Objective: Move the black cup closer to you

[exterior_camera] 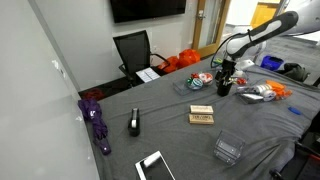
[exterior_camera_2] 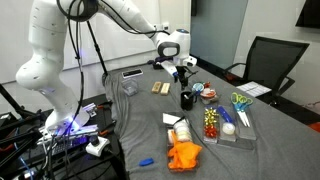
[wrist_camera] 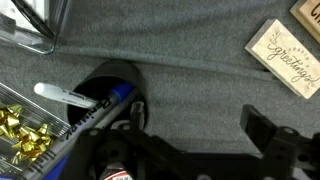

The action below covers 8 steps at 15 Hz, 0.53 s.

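Observation:
The black cup (exterior_camera: pixel 224 89) stands on the grey cloth-covered table, with pen-like items sticking out of its top; it also shows in an exterior view (exterior_camera_2: pixel 187 98). My gripper (exterior_camera: pixel 226 70) hangs right above it (exterior_camera_2: pixel 183 71). In the wrist view the cup (wrist_camera: pixel 108 84) lies at the left, with a blue pen and a white-tipped item in it. My gripper (wrist_camera: pixel 198 115) is open. One finger is still above the cup's rim, the other stands far right. Only grey cloth shows between the fingers.
A wooden "greetings" block (wrist_camera: pixel 285 58) lies near the cup (exterior_camera: pixel 202 117). A black stapler-like object (exterior_camera: pixel 134 123), a purple item (exterior_camera: pixel 97 122) and a clear box (exterior_camera: pixel 228 150) lie nearer the front. A tray with gold bows (exterior_camera_2: pixel 212 122) and an orange item (exterior_camera_2: pixel 184 155) lie beside the cup.

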Each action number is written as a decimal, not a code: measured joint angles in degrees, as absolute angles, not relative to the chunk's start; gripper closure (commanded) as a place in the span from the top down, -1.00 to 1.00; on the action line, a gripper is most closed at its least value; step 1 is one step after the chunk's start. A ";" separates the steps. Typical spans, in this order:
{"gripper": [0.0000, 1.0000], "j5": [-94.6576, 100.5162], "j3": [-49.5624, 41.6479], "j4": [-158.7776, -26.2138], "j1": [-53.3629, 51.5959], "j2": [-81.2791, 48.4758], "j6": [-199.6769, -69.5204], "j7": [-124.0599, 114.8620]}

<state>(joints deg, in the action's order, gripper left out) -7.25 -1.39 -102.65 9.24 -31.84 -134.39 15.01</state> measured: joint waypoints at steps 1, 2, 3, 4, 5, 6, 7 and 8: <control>1.00 -7.19 -1.40 -102.35 9.31 -32.45 -134.94 15.01; 1.00 -7.11 -1.40 -102.02 9.38 -33.01 -135.40 15.01; 1.00 -6.98 -1.40 -101.65 9.44 -33.57 -135.73 15.01; 1.00 -6.74 -1.40 -101.32 9.48 -34.12 -136.00 15.01; 1.00 -6.31 -1.43 -100.98 9.52 -34.60 -136.15 15.00; 1.00 -5.85 -1.46 -100.62 9.55 -35.11 -136.21 15.00; 1.00 -5.39 -1.49 -100.35 9.57 -35.57 -136.30 14.99; 1.00 -4.93 -1.53 -100.09 9.59 -35.95 -136.36 14.97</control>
<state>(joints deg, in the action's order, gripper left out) -4.93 -1.53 -100.09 9.59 -35.95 -136.36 14.97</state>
